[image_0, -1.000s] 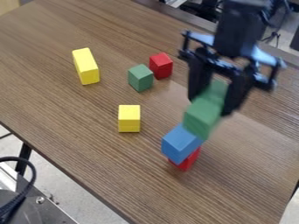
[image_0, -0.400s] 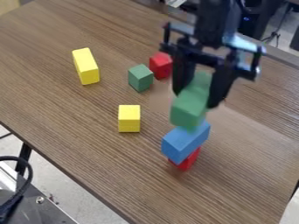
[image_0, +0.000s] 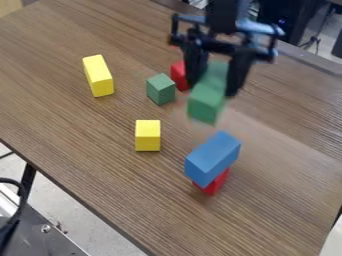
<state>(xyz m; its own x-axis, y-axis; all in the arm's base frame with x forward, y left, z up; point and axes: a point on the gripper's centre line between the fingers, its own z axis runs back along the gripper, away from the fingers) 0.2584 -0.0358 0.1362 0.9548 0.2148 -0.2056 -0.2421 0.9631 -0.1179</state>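
1. The gripper (image_0: 214, 91) is clamped on the long green block (image_0: 206, 103), its fingers on opposite sides; the block hangs beyond the blue block (image_0: 213, 158) and appears raised above the worktop (image_0: 93, 172).
2. It is probably light, stiff wood, smooth but hardly fragile; the flat, parallel long sides look the best place to take hold.
3. The gripper partly hides the farther red cube (image_0: 178, 75), near the small green cube (image_0: 160, 89).
4. The blue block covers much of the red block (image_0: 215, 183) beneath; the held block's exact height is hard to judge.
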